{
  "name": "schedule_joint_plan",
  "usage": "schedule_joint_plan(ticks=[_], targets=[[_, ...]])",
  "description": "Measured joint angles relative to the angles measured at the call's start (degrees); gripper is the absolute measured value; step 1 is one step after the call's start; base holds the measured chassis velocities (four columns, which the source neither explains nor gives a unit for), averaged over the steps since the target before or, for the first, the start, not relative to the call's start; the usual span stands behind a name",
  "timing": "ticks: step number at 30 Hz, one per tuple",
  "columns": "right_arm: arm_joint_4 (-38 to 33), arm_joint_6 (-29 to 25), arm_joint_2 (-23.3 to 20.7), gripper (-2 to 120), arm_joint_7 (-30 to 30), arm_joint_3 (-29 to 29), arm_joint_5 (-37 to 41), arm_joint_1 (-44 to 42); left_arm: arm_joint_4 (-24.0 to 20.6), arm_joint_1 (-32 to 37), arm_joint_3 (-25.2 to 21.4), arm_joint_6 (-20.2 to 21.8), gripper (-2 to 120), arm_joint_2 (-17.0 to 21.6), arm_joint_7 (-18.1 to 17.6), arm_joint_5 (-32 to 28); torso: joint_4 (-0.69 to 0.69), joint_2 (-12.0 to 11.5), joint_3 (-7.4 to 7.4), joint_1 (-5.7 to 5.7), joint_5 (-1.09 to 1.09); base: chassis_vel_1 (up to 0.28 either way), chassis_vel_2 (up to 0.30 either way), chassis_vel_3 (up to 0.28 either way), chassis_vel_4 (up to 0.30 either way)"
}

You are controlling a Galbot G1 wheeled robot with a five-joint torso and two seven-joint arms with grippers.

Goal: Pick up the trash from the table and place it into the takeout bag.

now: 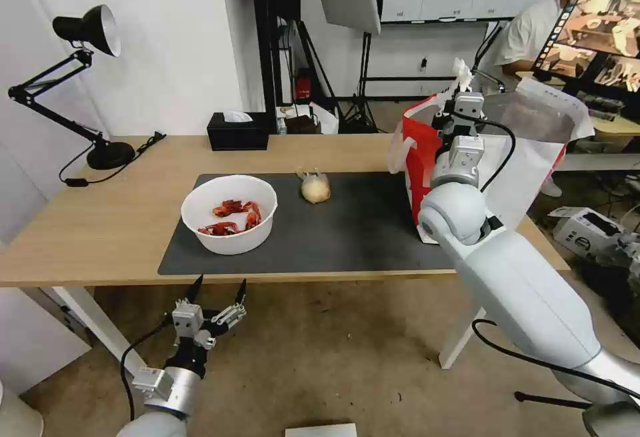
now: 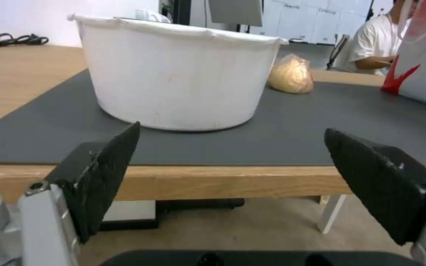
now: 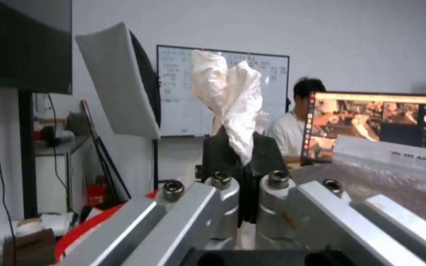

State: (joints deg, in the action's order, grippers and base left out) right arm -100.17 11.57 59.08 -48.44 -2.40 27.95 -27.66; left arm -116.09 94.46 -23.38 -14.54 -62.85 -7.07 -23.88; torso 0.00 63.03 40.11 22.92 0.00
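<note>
Across the long light-wood bench [image 1: 100, 224], the right hand [image 3: 240, 155] is pinching a crumpled white tissue [image 3: 230, 99] above the boxy white-and-red takeout bag [image 1: 421, 157] for dropping in, while the left hand [image 1: 217, 294] is waiting spread below the near edge, facing the white round bowl of red crayfish shells [image 1: 230, 214].

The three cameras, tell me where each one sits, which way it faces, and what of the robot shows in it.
Head view: high, looking down at the table; both arms show, left gripper low before the table edge.
Left wrist view: below the table edge, facing the white bowl; its open fingers frame the view.
Right wrist view: raised over the takeout bag, facing the room; right gripper pinches the crumpled tissue.
Shared: head and left wrist views show bowl and beige bundle.
</note>
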Motion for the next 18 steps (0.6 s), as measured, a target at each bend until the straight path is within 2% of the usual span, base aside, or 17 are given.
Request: schedule_joint_plan(ticks=[1,3,4,7,8,10,11,14,15,18], targets=[[0.00,0.00,0.00,3,0.00,0.00,0.00,0.00,0.00,0.00,0.00,0.00,100,0.00,0.00,0.00,0.00,0.00,0.00,0.00,0.00,0.000,0.000,0.000,0.000],[0.07,0.62,-0.04,12,-0.52,0.04,0.84,0.19,-0.33,0.30,-0.26,0.13,100,0.37,0.22,-0.12,0.00,0.00,0.00,0.00,0.00,0.000,0.000,0.000,0.000],[0.07,0.62,-0.04,12,-0.52,0.04,0.84,0.19,-0.33,0.30,-0.26,0.13,100,0.37,0.22,-0.12,0.00,0.00,0.00,0.00,0.00,0.000,0.000,0.000,0.000],[-0.05,1.26,0.08,28,-1.00,0.21,1.68,0.34,-0.69,0.52,-0.76,0.23,100,0.47,0.30,-0.37,0.00,0.00,0.00,0.00,0.00,0.000,0.000,0.000,0.000],[-0.05,1.26,0.08,28,-1.00,0.21,1.68,0.34,-0.69,0.52,-0.76,0.23,100,0.47,0.30,-0.37,0.00,0.00,0.00,0.00,0.00,0.000,0.000,0.000,0.000],[-0.12,1.50,0.23,37,-1.08,0.22,1.74,0.31,-0.73,0.68,-0.87,0.25,100,0.23,0.31,-0.46,0.00,0.00,0.00,0.00,-0.01,0.000,0.000,0.000,0.000],[-0.12,1.50,0.23,37,-1.08,0.22,1.74,0.31,-0.73,0.68,-0.87,0.25,100,0.23,0.31,-0.46,0.00,0.00,0.00,0.00,-0.01,0.000,0.000,0.000,0.000],[-0.12,1.60,0.24,52,-1.09,0.23,1.79,0.16,-0.74,0.90,-0.82,0.26,100,0.09,0.32,-0.44,0.00,0.00,0.00,0.00,0.00,0.000,0.000,0.000,0.000],[-0.12,1.60,0.24,52,-1.09,0.23,1.79,0.16,-0.74,0.90,-0.82,0.26,100,0.09,0.32,-0.44,0.00,0.00,0.00,0.00,0.00,0.000,0.000,0.000,0.000],[-0.46,1.74,-0.25,66,-1.05,0.23,2.52,-0.08,-0.76,0.92,-0.85,0.26,100,0.08,0.33,-0.43,0.00,0.00,0.00,0.00,0.00,0.000,0.000,0.000,0.000]])
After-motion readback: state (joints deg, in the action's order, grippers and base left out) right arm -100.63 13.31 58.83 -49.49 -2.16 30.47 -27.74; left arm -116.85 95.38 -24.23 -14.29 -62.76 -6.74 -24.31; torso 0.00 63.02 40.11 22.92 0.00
